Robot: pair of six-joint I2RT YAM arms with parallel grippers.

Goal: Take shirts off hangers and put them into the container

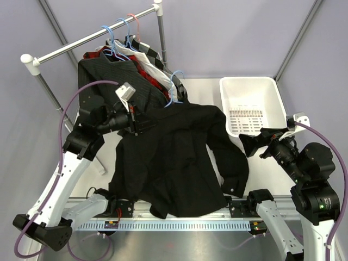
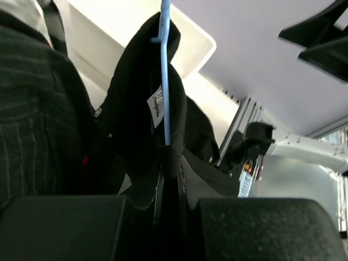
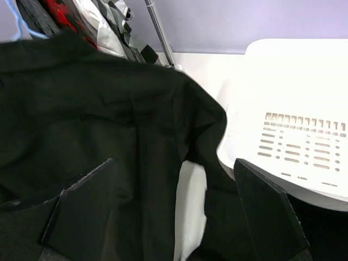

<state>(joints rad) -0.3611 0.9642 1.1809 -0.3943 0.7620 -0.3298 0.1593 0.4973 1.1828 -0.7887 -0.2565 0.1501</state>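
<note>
One black shirt (image 1: 179, 163), on its blue hanger (image 1: 175, 89), is gripped at centre frame by the left pincer (image 1: 147, 124); the right pincer (image 1: 249, 145) is spread wide. Nothing is placed in the upper-right container (image 1: 247, 80); other shirts (image 1: 106, 73) are left hanging.

Five shirts in all: one plain black cloth shirt (image 1: 179, 163), lying between the left claw (image 1: 142, 124) and the right claw (image 1: 247, 145); four bunched behind the left claw, namely one charcoal pinstriped shirt (image 1: 103, 73), one red-black plaid shirt (image 1: 155, 80), one white shirt (image 1: 148, 61) and one black-white checked shirt (image 1: 154, 53); at least three thin light-blue hangers (image 1: 175, 89); one thin pink hanger (image 1: 134, 20); more may hide in the cloth; one white rectangular plastic tub (image 1: 269, 87), just beyond the right claw; two claws.
</note>
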